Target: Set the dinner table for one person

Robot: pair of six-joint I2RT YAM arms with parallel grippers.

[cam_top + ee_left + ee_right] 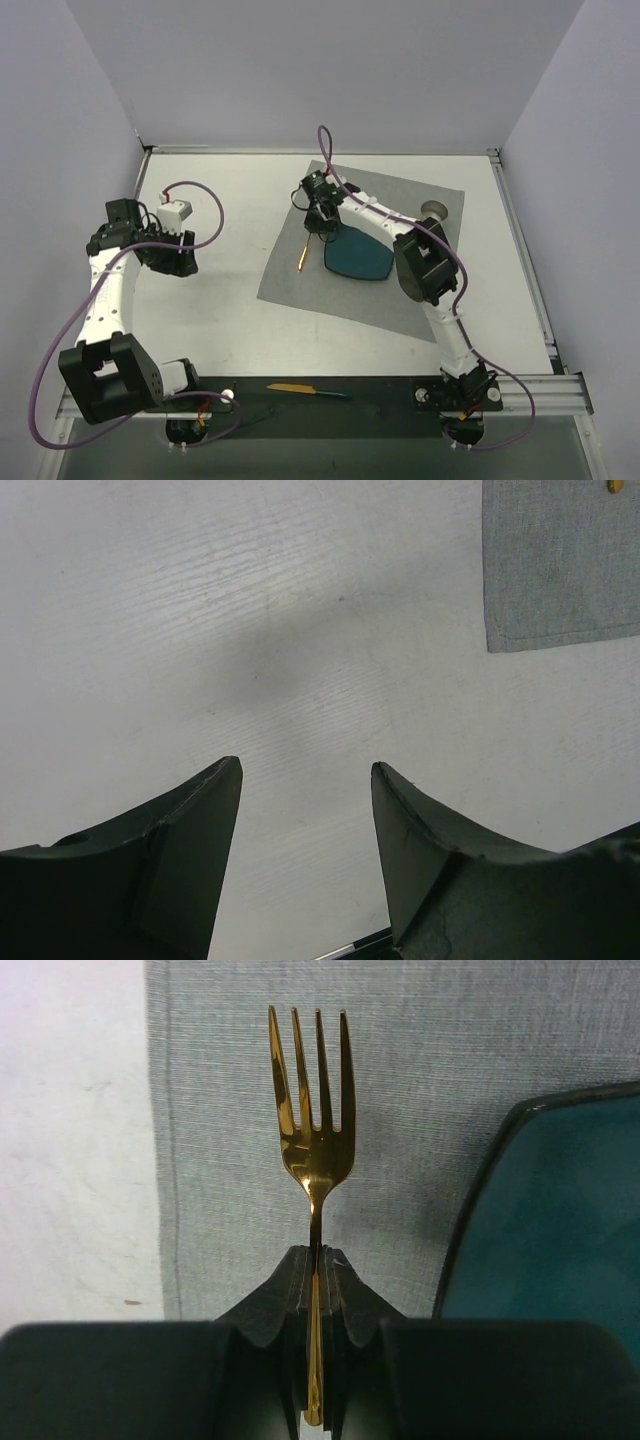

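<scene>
While the left hand (306, 768) gapes, the right hand (317, 1256) clamps the fork (316, 1160), its tines aimed farward over the placemat (420, 1110).

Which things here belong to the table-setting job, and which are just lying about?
Job: dinner table, grey placemat, teal plate, gold fork in right tool, gold-bladed knife, small round cup.
Lying about: nothing seen; left tool merely hangs open, empty.

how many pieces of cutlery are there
2: a gold fork held in the right gripper over the grey placemat, and a knife on the black strip. That arm may hide more.
</scene>
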